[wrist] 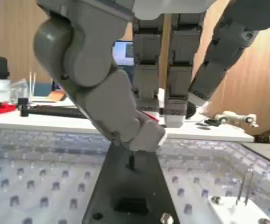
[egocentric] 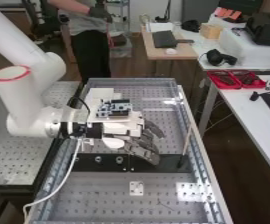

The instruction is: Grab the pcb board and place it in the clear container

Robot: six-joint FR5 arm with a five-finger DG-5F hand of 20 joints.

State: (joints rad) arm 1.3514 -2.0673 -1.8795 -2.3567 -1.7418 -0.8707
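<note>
Floor (egocentric: 215, 135), dark brown. Wall (wrist: 255, 65), wood-toned. Side desk (egocentric: 242, 103), long, white. Table (egocentric: 187, 52), tan-topped, beyond the worktop (egocentric: 96, 200). Worktop surface: perforated, bright glare patches. Chair (egocentric: 40, 19), black.

No text, label, brand, number or sign can be read on anything in either the high view or the wrist view

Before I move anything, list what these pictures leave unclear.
- Part of the dark plate's far edge: high view, hidden beneath the hand.
- Whether the fingers touch that plate: high view, they cover the spot.
- Contents of the red trays: high view, too small to identify.
- Rest of the white block: wrist view, cut off by the edge.
</note>
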